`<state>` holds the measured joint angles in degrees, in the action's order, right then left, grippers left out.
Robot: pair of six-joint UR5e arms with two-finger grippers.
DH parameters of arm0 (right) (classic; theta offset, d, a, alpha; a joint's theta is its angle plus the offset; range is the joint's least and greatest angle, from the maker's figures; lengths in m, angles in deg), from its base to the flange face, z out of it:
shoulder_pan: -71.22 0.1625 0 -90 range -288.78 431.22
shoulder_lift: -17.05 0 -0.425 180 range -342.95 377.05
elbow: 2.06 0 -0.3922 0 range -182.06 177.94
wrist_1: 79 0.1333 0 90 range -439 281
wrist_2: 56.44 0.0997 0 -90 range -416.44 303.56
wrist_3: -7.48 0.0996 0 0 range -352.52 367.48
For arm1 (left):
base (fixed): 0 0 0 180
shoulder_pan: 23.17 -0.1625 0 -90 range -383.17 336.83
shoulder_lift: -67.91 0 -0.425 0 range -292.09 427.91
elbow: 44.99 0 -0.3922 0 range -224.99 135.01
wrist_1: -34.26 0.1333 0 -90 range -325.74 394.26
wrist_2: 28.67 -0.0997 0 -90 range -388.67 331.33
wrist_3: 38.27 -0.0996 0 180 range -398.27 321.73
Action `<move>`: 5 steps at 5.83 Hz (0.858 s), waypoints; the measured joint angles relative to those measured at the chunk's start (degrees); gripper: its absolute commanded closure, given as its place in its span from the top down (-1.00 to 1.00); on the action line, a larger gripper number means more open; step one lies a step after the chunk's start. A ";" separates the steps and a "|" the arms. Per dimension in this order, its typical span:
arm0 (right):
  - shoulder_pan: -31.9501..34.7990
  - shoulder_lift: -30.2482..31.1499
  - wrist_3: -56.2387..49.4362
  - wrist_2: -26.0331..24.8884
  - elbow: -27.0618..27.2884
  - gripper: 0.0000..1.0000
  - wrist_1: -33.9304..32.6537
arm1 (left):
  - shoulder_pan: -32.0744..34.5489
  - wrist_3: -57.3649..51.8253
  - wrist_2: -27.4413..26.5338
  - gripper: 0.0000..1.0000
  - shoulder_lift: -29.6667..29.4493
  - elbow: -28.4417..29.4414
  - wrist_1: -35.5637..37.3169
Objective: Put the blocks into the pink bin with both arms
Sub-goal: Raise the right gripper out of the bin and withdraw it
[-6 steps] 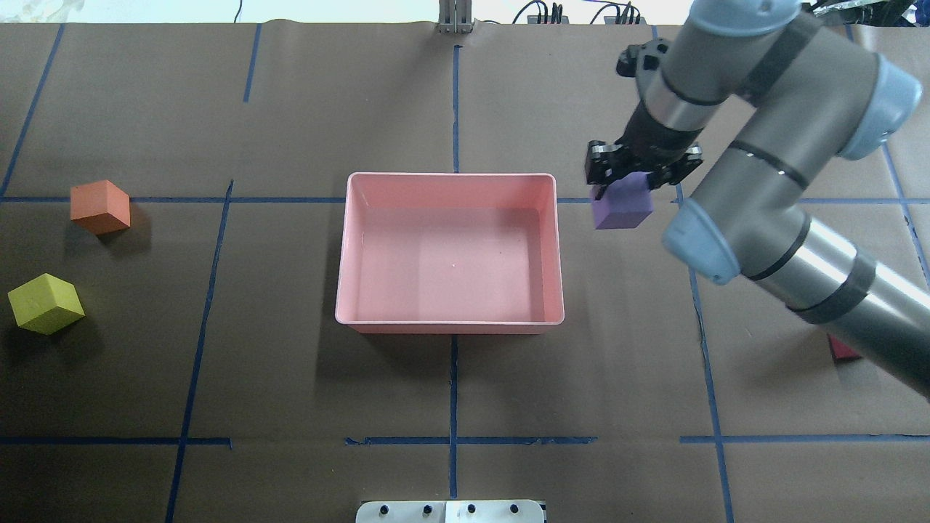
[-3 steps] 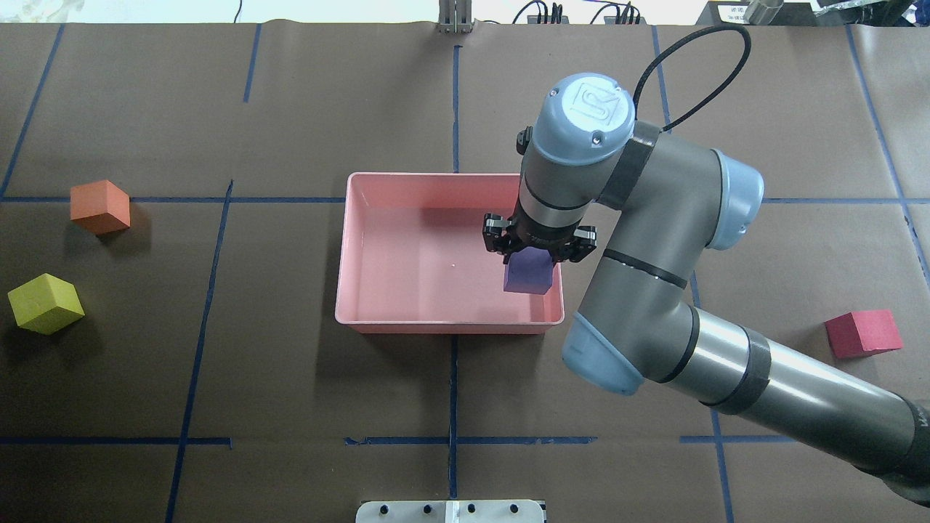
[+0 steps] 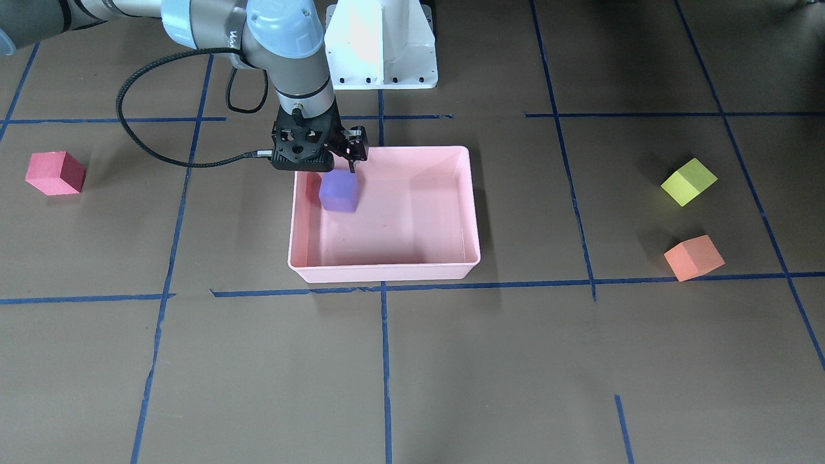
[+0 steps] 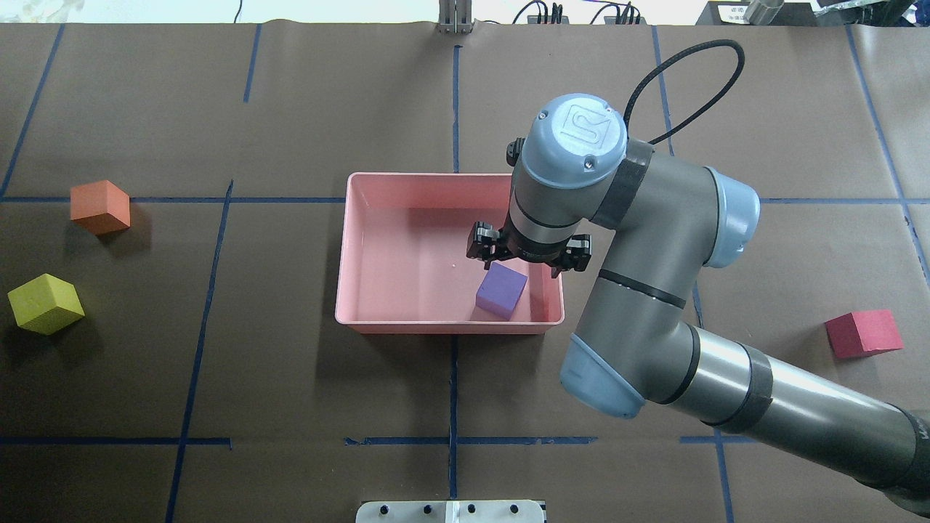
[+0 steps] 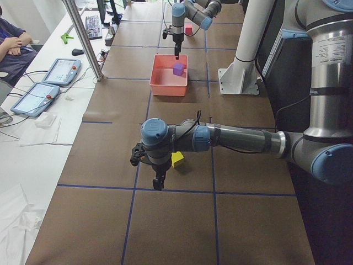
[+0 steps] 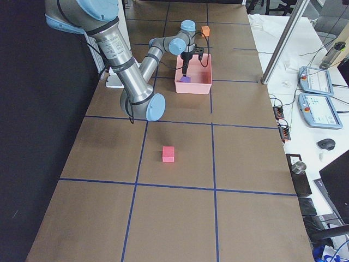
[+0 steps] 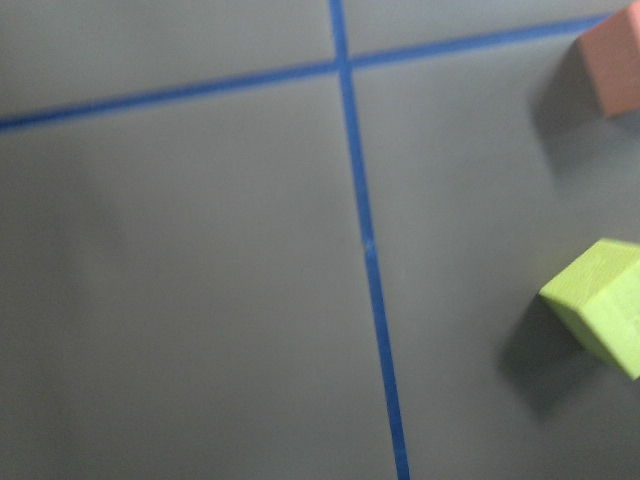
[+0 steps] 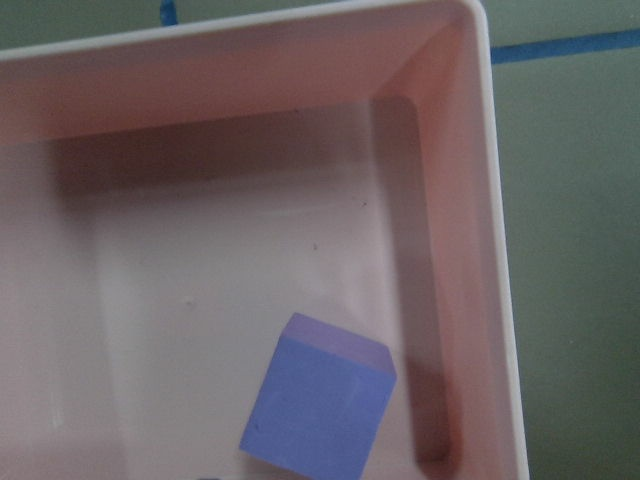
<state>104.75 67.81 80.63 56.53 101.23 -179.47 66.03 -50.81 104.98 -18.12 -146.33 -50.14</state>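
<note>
The purple block (image 4: 501,290) lies tilted inside the pink bin (image 4: 450,325), near its right wall, free of any finger. My right gripper (image 4: 528,254) hangs open just above it; in the front view the gripper (image 3: 320,161) is over the block (image 3: 338,191). The right wrist view shows the block (image 8: 318,405) on the bin floor. The orange block (image 4: 100,206) and yellow-green block (image 4: 45,303) sit far left, the red block (image 4: 863,333) far right. My left gripper (image 5: 158,182) shows only in the left side view, beside the yellow-green block (image 5: 177,160); I cannot tell if it is open.
The white base pedestal (image 3: 380,45) stands on my side of the bin. Blue tape lines cross the brown table cover. The left wrist view shows the yellow-green block (image 7: 605,305) and orange block (image 7: 615,60) at its right edge.
My right gripper carried the purple block from right of the bin to over its right part, then opened. The block dropped to the bin floor.
</note>
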 measured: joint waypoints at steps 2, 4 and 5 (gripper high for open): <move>6.39 0.94 -7.54 3.79 0.28 1.00 -0.21 | -1.60 2.83 0.35 1.00 -3.08 2.09 -5.48; 15.60 5.76 -24.01 10.34 -0.01 1.00 -0.32 | -8.32 17.22 0.28 1.00 -4.08 2.75 -13.15; 20.49 9.32 -34.28 12.70 -0.07 1.00 -0.34 | -12.55 30.14 0.05 1.00 -4.13 2.94 -17.50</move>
<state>125.24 77.13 46.36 69.23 101.17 -179.81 53.48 -20.67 105.03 -22.25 -143.39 -67.64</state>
